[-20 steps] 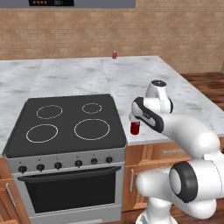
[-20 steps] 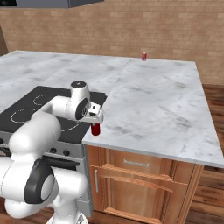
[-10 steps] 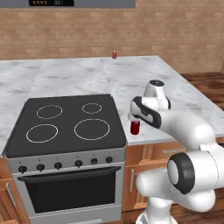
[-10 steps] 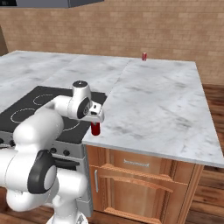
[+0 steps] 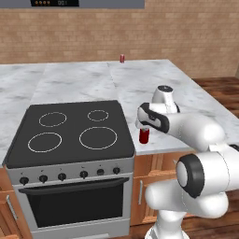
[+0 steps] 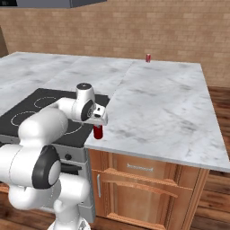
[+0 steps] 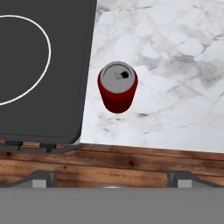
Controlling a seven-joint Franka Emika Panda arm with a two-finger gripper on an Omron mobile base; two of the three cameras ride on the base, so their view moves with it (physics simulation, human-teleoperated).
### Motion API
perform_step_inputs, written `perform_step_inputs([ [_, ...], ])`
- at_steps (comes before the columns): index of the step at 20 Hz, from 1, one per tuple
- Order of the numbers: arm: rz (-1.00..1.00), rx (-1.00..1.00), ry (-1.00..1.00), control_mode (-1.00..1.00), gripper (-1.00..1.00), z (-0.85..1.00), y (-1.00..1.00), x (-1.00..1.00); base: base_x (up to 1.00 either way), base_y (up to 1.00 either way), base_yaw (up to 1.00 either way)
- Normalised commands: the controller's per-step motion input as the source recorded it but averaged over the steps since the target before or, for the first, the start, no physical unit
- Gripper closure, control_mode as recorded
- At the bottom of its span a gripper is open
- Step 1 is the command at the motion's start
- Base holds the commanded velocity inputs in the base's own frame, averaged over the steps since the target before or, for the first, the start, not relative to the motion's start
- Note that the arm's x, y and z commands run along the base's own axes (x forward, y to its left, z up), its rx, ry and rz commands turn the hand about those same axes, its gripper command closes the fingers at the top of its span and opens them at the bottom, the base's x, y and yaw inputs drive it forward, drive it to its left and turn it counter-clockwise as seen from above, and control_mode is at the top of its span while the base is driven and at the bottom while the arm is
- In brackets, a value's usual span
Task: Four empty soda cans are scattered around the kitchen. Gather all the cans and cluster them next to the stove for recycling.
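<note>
A red soda can [image 5: 144, 135] [image 6: 98, 132] [image 7: 117, 87] stands upright on the marble counter [image 5: 154, 84], just right of the black stove [image 5: 70, 135] [image 6: 42, 96] [image 7: 39, 78] and near the counter's front edge. My gripper [image 5: 142, 125] [image 6: 99, 120] [image 7: 112, 181] hangs just short of this can, open, with nothing between its fingers and a gap between it and the can top. A second red soda can [image 5: 122, 58] [image 6: 148, 58] stands far back on the counter by the brick wall.
The marble counter [image 6: 157, 103] wraps around the stove and stretches wide to the right. Wooden cabinets [image 6: 143, 188] sit below its front edge. A brick wall [image 5: 140, 32] closes the back. The oven front with knobs [image 5: 70, 175] lies under the cooktop.
The open hand stays almost in place just short of the red can. The arm's elbow has swung a little. Both cans stand where they were.
</note>
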Motion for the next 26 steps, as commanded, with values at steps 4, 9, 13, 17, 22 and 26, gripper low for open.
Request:
perform_step_inputs([
  [4,0.00,0.00,0.00,-1.00,-1.00,-0.08,0.00,0.10,0.00,0.00,0.00],
  [9,0.00,0.00,0.00,-1.00,-1.00,-0.06,0.00,0.04,0.00,0.00,0.00],
  [13,0.00,0.00,0.00,-1.00,-1.00,-0.05,0.00,0.01,0.00,0.00,0.00],
  [17,0.00,0.00,0.00,-1.00,-1.00,-0.07,0.00,0.02,0.00,0.00,0.00],
  [22,0.00,0.00,0.00,-1.00,-1.00,-0.11,0.00,0.09,0.00,0.00,0.00],
  [26,0.00,0.00,0.00,-1.00,-1.00,-0.12,0.00,0.11,0.00,0.00,0.00],
])
